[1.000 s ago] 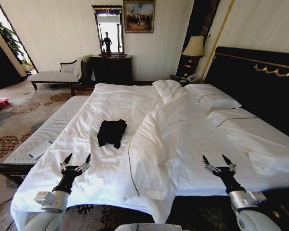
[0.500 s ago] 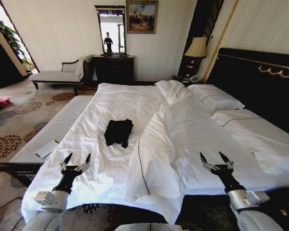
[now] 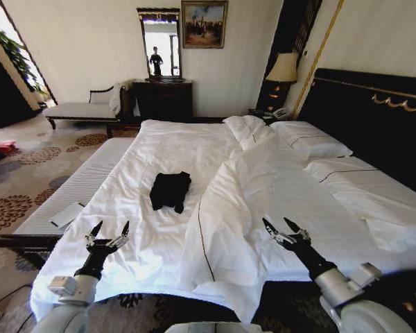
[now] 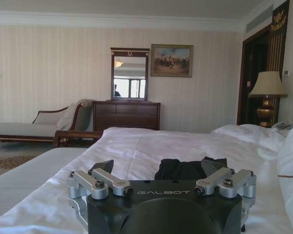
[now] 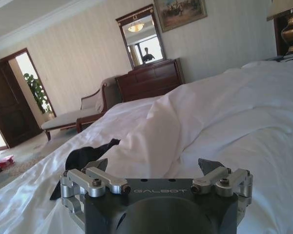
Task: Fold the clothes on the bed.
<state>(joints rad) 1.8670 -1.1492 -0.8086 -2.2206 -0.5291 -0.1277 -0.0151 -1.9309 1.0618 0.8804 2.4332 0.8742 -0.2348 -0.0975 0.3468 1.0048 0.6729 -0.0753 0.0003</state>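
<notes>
Right end effector [image 3: 284,229] shifted leftward, clothes [image 3: 170,190] well beyond

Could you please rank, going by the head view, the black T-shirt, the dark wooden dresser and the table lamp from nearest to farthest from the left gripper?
From the left gripper:
1. Black crumpled soft T-shirt, on the white bed, ahead and slightly right.
2. Dark wooden dresser, against the far wall.
3. Cream-shaded table lamp, far right corner by the headboard.

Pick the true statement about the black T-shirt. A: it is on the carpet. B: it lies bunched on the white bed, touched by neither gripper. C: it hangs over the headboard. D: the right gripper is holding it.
B: the black T-shirt lies crumpled on the bed, with the left gripper and right gripper both open and well short of it.
</notes>
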